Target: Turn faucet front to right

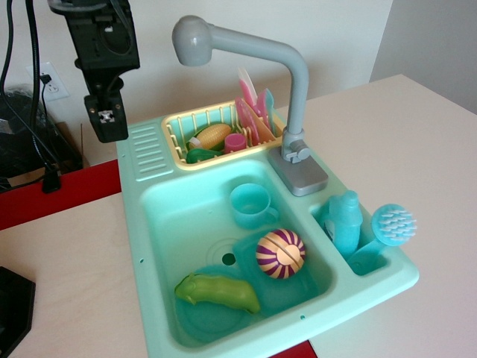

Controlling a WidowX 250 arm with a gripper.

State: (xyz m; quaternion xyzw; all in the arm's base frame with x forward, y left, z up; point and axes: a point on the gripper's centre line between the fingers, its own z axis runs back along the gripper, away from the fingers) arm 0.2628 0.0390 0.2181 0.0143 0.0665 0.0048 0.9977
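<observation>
At far left we see the tool (106,123) hanging above the sink's (149,246) back corner, and we cannot tell if it is parted or closed. Rightward, the faucet (297,89) stands upright on the sink's back rim, its arm reaching left over the rack (179,153), well apart from the tool.

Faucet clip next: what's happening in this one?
A robot arm's pincer hangs over the toy sink's back left corner, touching nothing. The grey faucet stands untouched, its head out over the yellow dish rack. A cup, striped ball and green toy lie in the basin.
</observation>
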